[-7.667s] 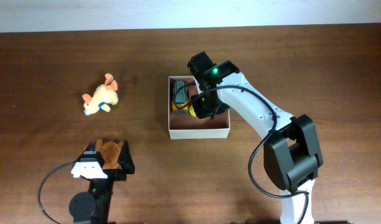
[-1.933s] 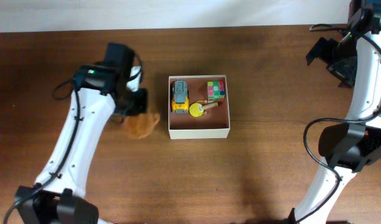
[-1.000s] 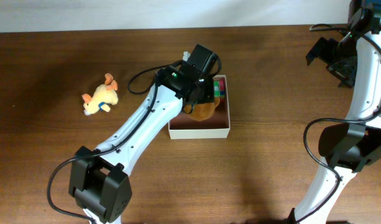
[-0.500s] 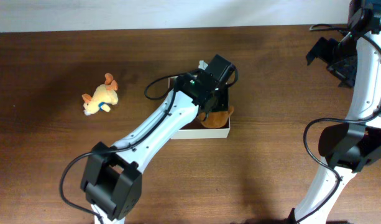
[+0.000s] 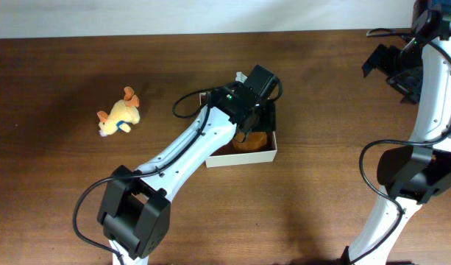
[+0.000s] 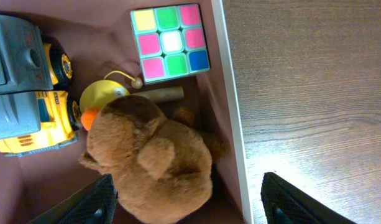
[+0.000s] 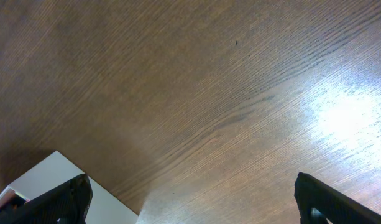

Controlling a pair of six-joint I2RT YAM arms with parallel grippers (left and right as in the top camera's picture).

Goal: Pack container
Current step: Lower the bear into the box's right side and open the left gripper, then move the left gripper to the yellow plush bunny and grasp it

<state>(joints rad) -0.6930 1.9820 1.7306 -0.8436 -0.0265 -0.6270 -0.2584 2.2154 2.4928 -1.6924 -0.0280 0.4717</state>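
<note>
Spanning the whole overhead view, the dark wood-grain worktop (image 5: 335, 213) carried everything you were handling. Your left arm (image 5: 188, 147) reached diagonally across it from the near edge to the container. Your right arm (image 5: 431, 96) stood up at the far right, well away from the toys.

The container (image 5: 240, 161) sat near the middle of the worktop, its cream-white walls square to the table edge and its reddish-brown floor mostly hidden under the left wrist in the overhead view. Your left tool (image 6: 189, 180) hung directly over it, released, with both fingers spread wide. One finger (image 6: 106, 199) was over the container floor and the other was out over the bare worktop beyond the white wall.

Between those fingers a brown plush bear (image 6: 156, 162) lay inside the container, tucked against the wall on that side. Neither finger was pressed into it.

Out on the worktop, well to the left of the container, you had a yellow-orange plush animal (image 5: 121, 116) lying on its side.

Inside the container, a grey and yellow toy truck (image 6: 28, 115) lay just beside the bear. A colourful puzzle cube (image 6: 170, 42) sat in the corner against the wall. A small yellow disc (image 6: 100, 96) was partly covered by the bear's head.

Your right tool (image 7: 191, 180) was also released, fingers wide apart over bare wood.
</note>
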